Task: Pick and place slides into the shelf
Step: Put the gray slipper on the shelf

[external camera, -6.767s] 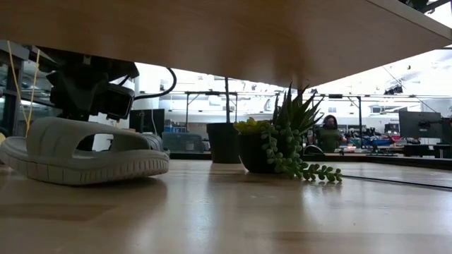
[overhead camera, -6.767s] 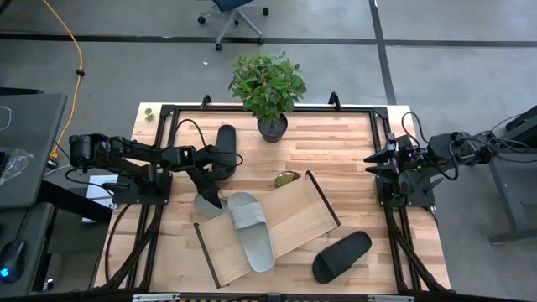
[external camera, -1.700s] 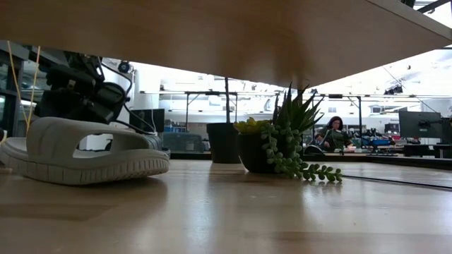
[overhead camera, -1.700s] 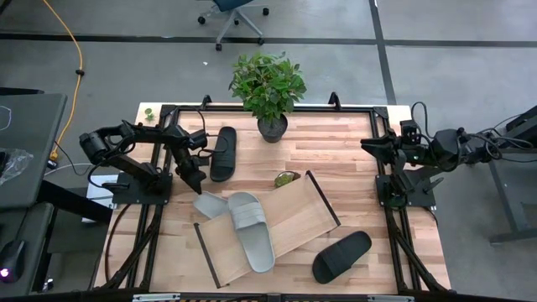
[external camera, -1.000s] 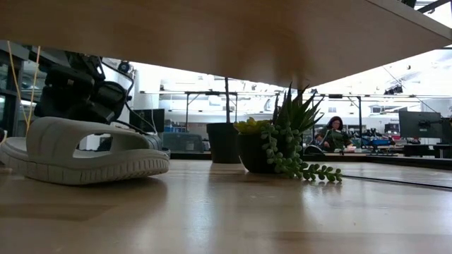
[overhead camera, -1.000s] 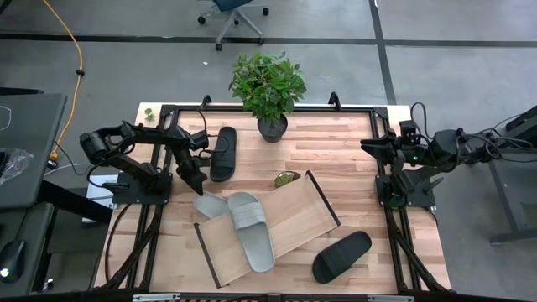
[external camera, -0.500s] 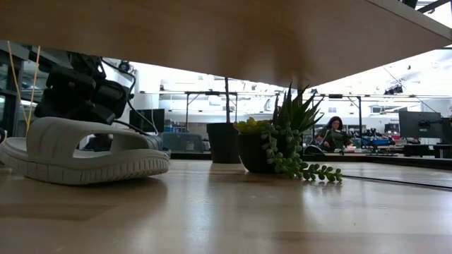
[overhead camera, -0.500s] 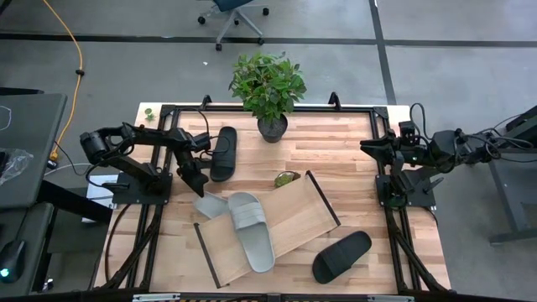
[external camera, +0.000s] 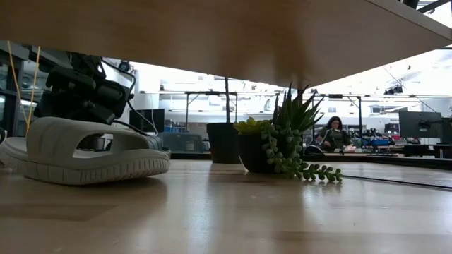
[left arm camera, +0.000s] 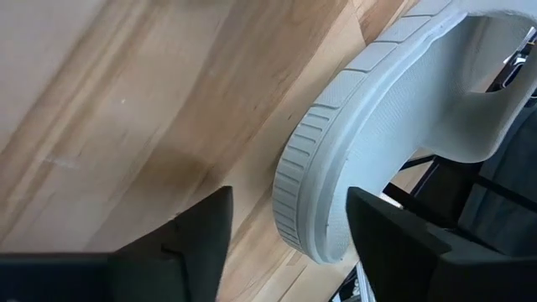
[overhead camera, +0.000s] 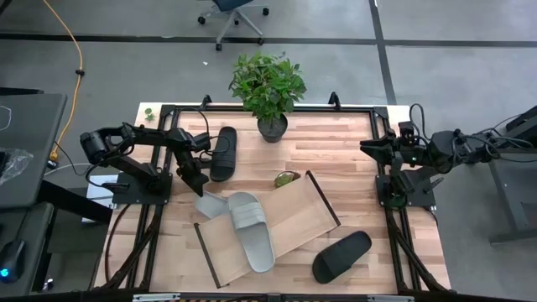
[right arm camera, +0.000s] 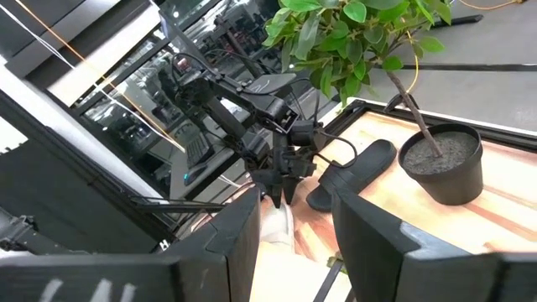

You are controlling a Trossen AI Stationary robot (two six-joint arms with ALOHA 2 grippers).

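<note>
One light grey slide (overhead camera: pixel 252 232) lies crosswise on the shelf (overhead camera: pixel 295 220), a tilted light-wood tray. A second grey slide (overhead camera: pixel 208 204) sits at the shelf's far-left corner, its rounded end (left arm camera: pixel 312 210) on the table. My left gripper (overhead camera: pixel 200 185) hangs open just over that end, pointing down, with a finger standing on either side of it (left arm camera: pixel 289 252). In the low view it (external camera: pixel 78 95) shows behind this slide (external camera: pixel 85 152). One black slide (overhead camera: pixel 223 153) lies far left, another (overhead camera: pixel 342 256) near right. My right gripper (overhead camera: pixel 367 155) waits open at the right edge (right arm camera: pixel 289 252).
A potted plant (overhead camera: pixel 268 88) stands at the far edge, and a small succulent (overhead camera: pixel 285 178) sits by the shelf's far corner (external camera: pixel 282 152). Bare tabletop (overhead camera: pixel 336 143) lies between the plant and the right arm. A person (external camera: pixel 332 134) sits in the room behind.
My left gripper has sunk slightly toward the grey slide's end at the shelf's far-left corner, staying open. The slides and the shelf have not moved.
</note>
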